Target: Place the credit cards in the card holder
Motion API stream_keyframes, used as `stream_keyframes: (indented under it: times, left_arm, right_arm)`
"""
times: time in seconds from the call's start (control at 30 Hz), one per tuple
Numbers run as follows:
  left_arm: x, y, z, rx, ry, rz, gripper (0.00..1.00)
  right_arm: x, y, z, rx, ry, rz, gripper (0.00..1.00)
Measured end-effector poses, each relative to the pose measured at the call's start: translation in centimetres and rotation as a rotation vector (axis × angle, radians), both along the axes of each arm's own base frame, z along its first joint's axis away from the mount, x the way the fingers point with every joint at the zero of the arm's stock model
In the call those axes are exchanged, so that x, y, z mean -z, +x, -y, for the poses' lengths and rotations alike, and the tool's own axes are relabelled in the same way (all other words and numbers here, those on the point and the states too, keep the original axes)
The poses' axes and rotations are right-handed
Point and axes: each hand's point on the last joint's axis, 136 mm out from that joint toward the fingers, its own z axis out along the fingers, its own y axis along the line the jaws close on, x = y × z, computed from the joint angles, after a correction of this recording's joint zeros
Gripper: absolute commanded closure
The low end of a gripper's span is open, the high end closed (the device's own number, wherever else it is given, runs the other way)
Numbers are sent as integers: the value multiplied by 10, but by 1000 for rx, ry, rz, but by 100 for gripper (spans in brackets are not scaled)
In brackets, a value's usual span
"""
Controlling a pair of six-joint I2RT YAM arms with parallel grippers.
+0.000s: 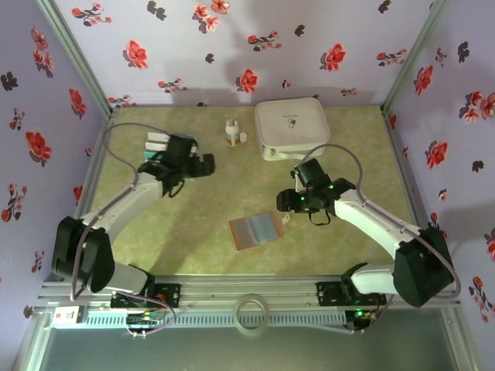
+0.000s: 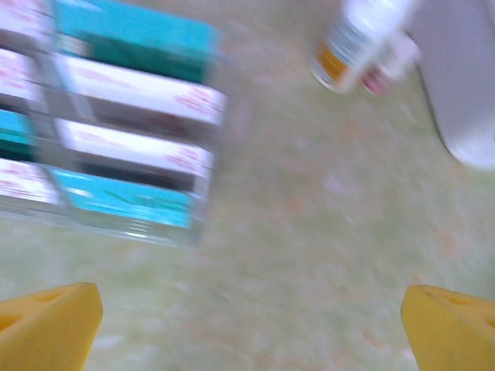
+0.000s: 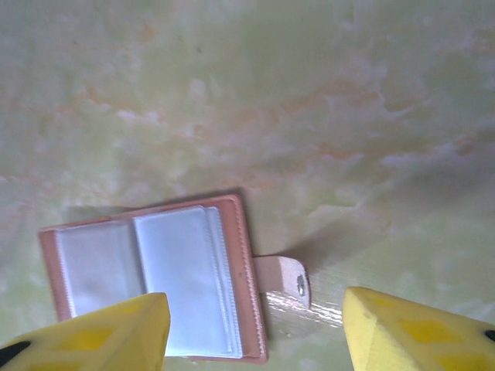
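The reddish-brown card holder [image 1: 257, 229] lies open on the table's middle front, its clear sleeves up; in the right wrist view the card holder [image 3: 155, 282] shows its snap tab [image 3: 285, 280] sticking out to the right. My right gripper [image 3: 255, 340] hovers open just above that tab edge, and in the top view the right gripper [image 1: 288, 202] sits just right of the holder. The white and teal credit cards [image 2: 116, 124] lie in rows in a clear tray at the far left [image 1: 155, 143]. My left gripper [image 2: 251, 328] is open over bare table beside the cards; the left gripper [image 1: 207, 165] holds nothing.
A large white zip case [image 1: 291, 127] sits at the back centre-right. Two small bottles [image 1: 234, 133] stand just left of it, also blurred as the bottles [image 2: 363, 42]. Floral walls close in the table on three sides.
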Motion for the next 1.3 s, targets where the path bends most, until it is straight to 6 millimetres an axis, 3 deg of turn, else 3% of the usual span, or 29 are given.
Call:
stream_keyframes:
  times: [0.27, 0.37, 0.53, 0.8, 1.07, 1.3]
  left_arm:
    - [-2, 40, -127, -286, -105, 16, 0]
    - [2, 52, -158, -339, -146, 38, 0]
    - [11, 78, -186, -362, -244, 86, 0]
    - [33, 126, -213, -379, -461, 163, 0]
    - [41, 159, -200, -302, -610, 207, 0]
    - [51, 165, -184, -255, -670, 193, 0]
  right_arm:
    - [-9, -1, -14, 26, 50, 14, 39]
    - [-10, -1, -21, 24, 61, 30, 39]
    - [-8, 1, -29, 31, 78, 34, 39]
    - [4, 6, -32, 38, 63, 8, 38]
    - [6, 18, -40, 40, 51, 1, 38]
    - [0, 27, -44, 45, 52, 16, 38]
